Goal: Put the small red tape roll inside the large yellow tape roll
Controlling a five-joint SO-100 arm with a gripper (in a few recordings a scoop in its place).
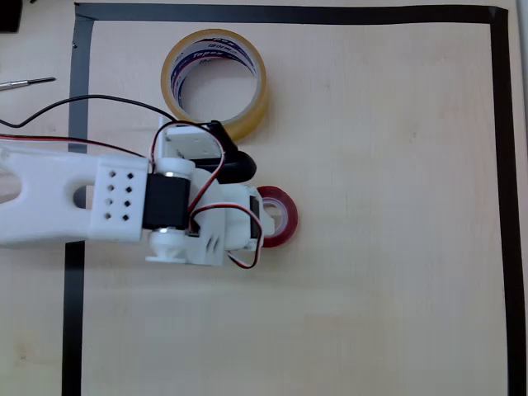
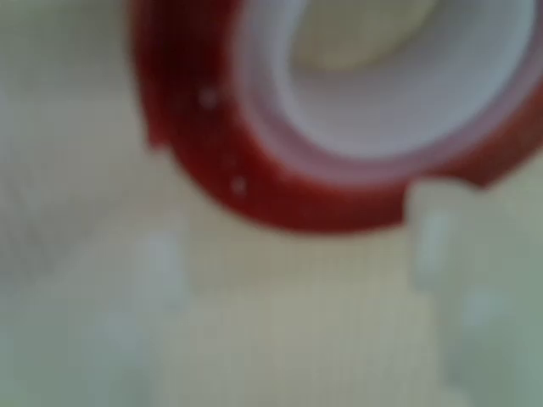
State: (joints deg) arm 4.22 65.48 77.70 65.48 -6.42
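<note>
Small red tape roll (image 1: 280, 216) lying flat on the pale wooden table (image 1: 388, 247), white core up, right of centre in the overhead view and partly tucked under the white arm's head. Large yellow tape roll (image 1: 214, 81) also flat, farther up the picture near the black tape border (image 1: 289, 13), apart from the red one, hole facing up — a ready target for a drop from above.

Gripper (image 1: 266, 216) lowered over the red roll's left rim, reaching in from the left. In the wrist view, very blurred from closeness: red ring (image 2: 254, 178) filling the upper half, pale fingers (image 2: 437, 246) low at either side, the right one overlapping the ring's outer edge. Apparently straddling the roll's wall to pinch it, but contact not clear; the pincer is part open.

Probably the grasp stage, transfer not yet begun. Next likely needed: firm pinch on the rim, lift, carry toward the yellow roll's opening.
</note>
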